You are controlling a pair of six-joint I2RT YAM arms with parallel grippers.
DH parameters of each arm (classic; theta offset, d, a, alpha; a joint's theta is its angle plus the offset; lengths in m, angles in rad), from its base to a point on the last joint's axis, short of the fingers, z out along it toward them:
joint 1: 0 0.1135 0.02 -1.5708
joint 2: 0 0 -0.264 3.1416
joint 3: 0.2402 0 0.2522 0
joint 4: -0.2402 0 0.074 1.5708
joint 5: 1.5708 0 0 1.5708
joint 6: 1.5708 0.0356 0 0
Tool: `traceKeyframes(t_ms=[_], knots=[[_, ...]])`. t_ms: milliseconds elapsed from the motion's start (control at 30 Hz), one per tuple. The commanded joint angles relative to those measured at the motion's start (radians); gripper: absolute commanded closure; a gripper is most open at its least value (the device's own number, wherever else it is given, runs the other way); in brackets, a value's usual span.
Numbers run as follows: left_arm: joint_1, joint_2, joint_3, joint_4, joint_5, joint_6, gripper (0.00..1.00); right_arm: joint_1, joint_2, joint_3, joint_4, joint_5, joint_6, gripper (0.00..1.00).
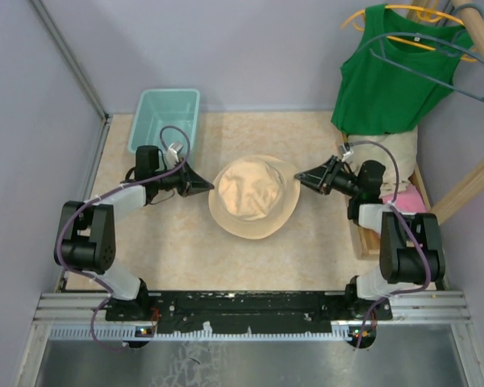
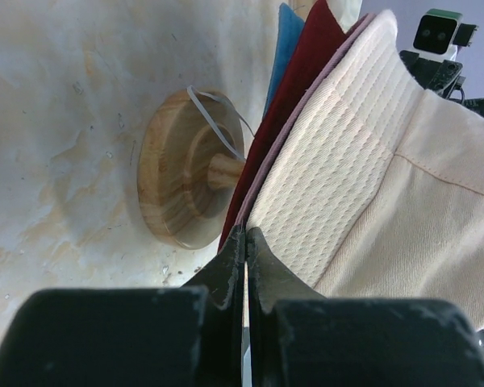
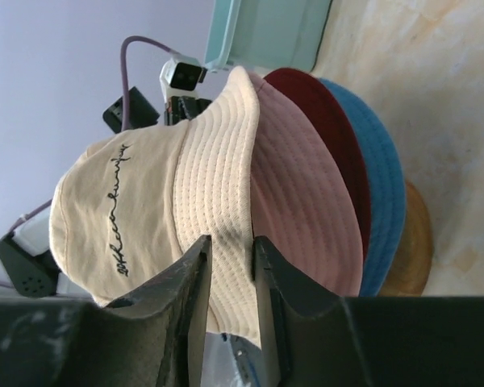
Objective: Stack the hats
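Four hats sit stacked on a wooden stand (image 2: 177, 169) at the table's middle. The beige hat (image 1: 254, 197) is on top. Under it the right wrist view shows the pink hat (image 3: 306, 201), the dark red hat (image 3: 331, 121) and the blue hat (image 3: 383, 185). My left gripper (image 2: 246, 238) is shut, its tips pinching the left edge of the beige hat's brim. My right gripper (image 3: 231, 239) is at the stack's right side, its jaws apart, and the beige hat's brim (image 3: 218, 177) lies between them.
A teal basket (image 1: 165, 117) stands at the back left. A green tank top (image 1: 395, 72) hangs on a hanger at the back right, above a wooden rack with beige and pink cloth (image 1: 407, 197). Walls close in both sides.
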Motion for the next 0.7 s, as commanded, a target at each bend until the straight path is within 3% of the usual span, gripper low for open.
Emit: traceKeyframes(t_ms=[0, 67, 100, 200, 467, 667], knots=[[0.010, 0.018, 0.030, 0.022, 0.004, 0.001, 1.00, 0.051, 0.050, 0.014, 0.210, -0.011, 0.113, 0.81], [0.010, 0.019, 0.030, 0.029, 0.007, -0.002, 1.00, 0.067, 0.077, 0.004, 0.257, 0.003, 0.145, 0.97], [0.010, 0.020, 0.031, 0.030, 0.007, -0.002, 1.00, 0.068, 0.086, -0.007, 0.283, 0.012, 0.161, 1.00], [0.009, 0.023, 0.025, 0.036, 0.010, 0.000, 1.00, 0.064, 0.088, -0.040, 0.248, 0.049, 0.134, 1.00], [0.013, 0.042, -0.004, 0.042, 0.015, 0.016, 1.00, 0.062, 0.017, -0.005, -0.323, 0.173, -0.252, 1.00], [0.032, 0.066, -0.029, 0.030, -0.002, 0.057, 1.00, 0.061, 0.004, 0.009, -0.503, 0.223, -0.394, 1.00]])
